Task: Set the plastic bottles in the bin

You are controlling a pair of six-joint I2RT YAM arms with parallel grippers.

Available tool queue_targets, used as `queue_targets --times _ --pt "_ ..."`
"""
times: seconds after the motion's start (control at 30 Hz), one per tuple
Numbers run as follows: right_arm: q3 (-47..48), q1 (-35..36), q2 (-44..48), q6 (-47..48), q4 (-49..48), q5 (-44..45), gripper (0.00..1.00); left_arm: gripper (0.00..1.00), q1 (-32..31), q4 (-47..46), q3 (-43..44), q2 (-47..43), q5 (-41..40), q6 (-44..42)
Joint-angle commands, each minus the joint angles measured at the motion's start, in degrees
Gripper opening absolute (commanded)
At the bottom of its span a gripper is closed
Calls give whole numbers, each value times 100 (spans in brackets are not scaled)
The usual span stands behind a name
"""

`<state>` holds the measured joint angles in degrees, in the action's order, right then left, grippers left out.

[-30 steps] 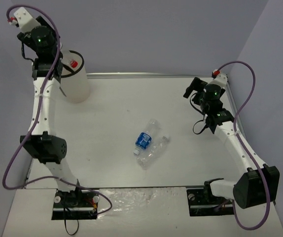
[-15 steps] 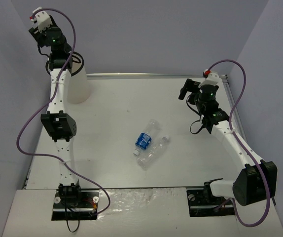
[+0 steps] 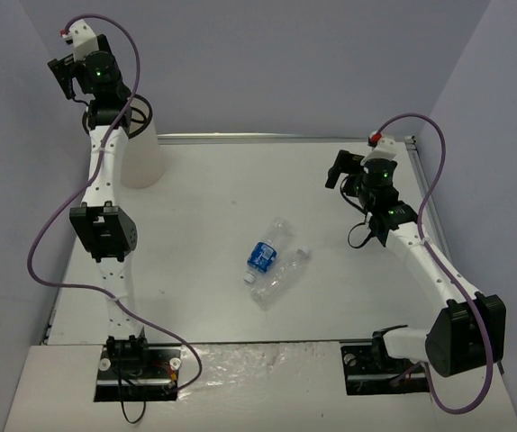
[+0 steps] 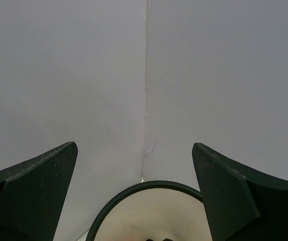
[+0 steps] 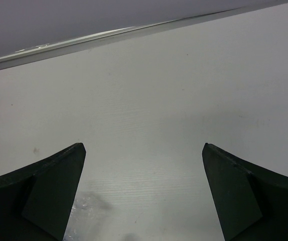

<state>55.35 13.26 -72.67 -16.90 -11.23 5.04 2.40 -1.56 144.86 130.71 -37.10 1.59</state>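
Observation:
Two clear bottles lie side by side in the middle of the table: the blue-labelled one (image 3: 265,253) and the plain one (image 3: 282,275). The tall white bin (image 3: 145,155) stands at the back left, partly behind my left arm. My left gripper (image 3: 62,77) is raised above and just behind the bin, open and empty; the bin's black rim (image 4: 149,183) shows below the gripper (image 4: 134,145). My right gripper (image 3: 336,169) hovers open and empty, right of and beyond the bottles; its own view (image 5: 144,145) shows bare table. The orange, black-capped and red-capped bottles are out of view.
The table's back edge (image 5: 134,29) runs close ahead of the right gripper. Grey walls enclose the table at the back and both sides, with a corner seam (image 4: 145,90) behind the bin. A glinting clear patch (image 5: 81,221) lies at the lower left of the right wrist view.

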Motion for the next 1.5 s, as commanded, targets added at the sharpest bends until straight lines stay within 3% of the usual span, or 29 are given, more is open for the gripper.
queue_targets --times 0.0,0.13,0.27,0.37,0.53,0.67,0.77,1.0,1.33,1.47 --pt "54 59 183 -235 -68 -4 100 97 -247 549 271 -1327 255 -63" --pt "94 54 123 -501 388 164 100 97 -547 1586 -487 -2188 692 423" --pt "174 36 135 -861 948 553 100 97 -690 1790 -1947 -3211 1634 817" --pt "107 36 226 -939 1034 220 100 97 -889 1946 -3264 -4120 1955 1217" --pt "-162 36 452 -1173 1052 320 100 97 -1055 1091 -5746 -5211 3272 1487" --pt "-349 32 547 -1219 1057 257 100 97 -1294 1036 -6857 -5596 3994 1895" --pt "-402 28 534 -1210 1052 226 100 97 -1713 1325 -7137 -5398 4744 1713" --pt "-367 28 481 -1097 1052 164 100 97 -3188 1432 -7209 -4856 5337 1338" --pt "45 -6 500 -1655 1070 570 100 97 -4009 1481 -6681 -3315 5732 1538" --pt "69 -1 341 -1851 1070 552 100 97 -4356 1955 -6216 -2637 5028 1504"
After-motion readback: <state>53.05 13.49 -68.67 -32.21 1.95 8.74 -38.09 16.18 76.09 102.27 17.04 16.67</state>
